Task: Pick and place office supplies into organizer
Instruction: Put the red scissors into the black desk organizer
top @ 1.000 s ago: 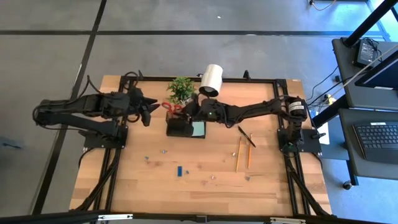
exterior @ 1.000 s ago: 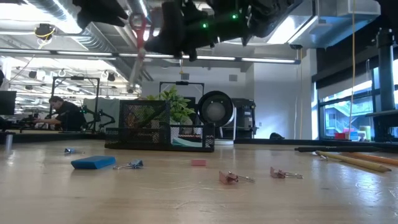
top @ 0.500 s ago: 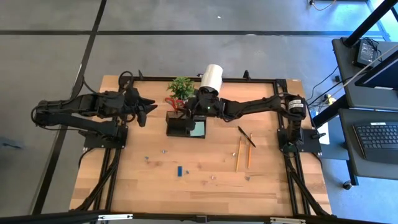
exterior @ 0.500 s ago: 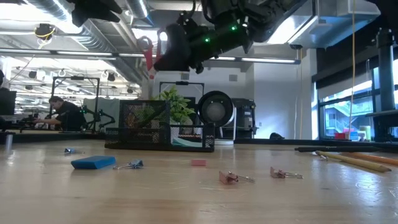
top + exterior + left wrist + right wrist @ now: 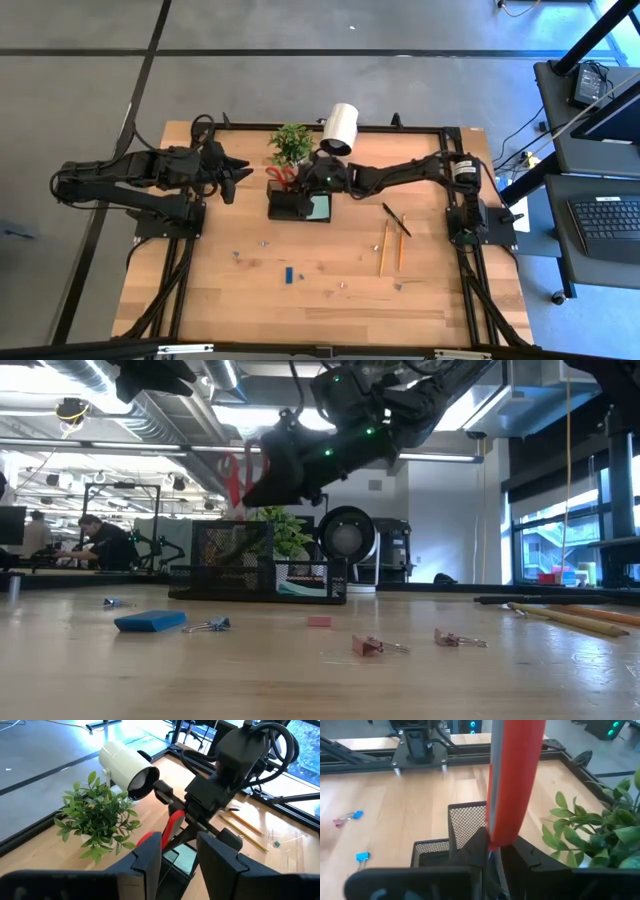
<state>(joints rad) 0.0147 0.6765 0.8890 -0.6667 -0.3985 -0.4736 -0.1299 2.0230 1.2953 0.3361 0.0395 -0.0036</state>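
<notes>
Black mesh organizer (image 5: 297, 205) holds teal note pad (image 5: 320, 208) in one compartment

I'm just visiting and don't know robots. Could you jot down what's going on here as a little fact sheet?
Right gripper: over the organizer, fingers shut on the red-handled scissors
Scissors: still held, blades already inside the organizer
Organizer: black mesh tray, pale teal note pad already in it
Left gripper: waiting off to the side, nothing between its fingers
Still on the table: pencils, dark pen, blue piece, small clips
Nearby, not supplies: potted plant, white lamp
</notes>
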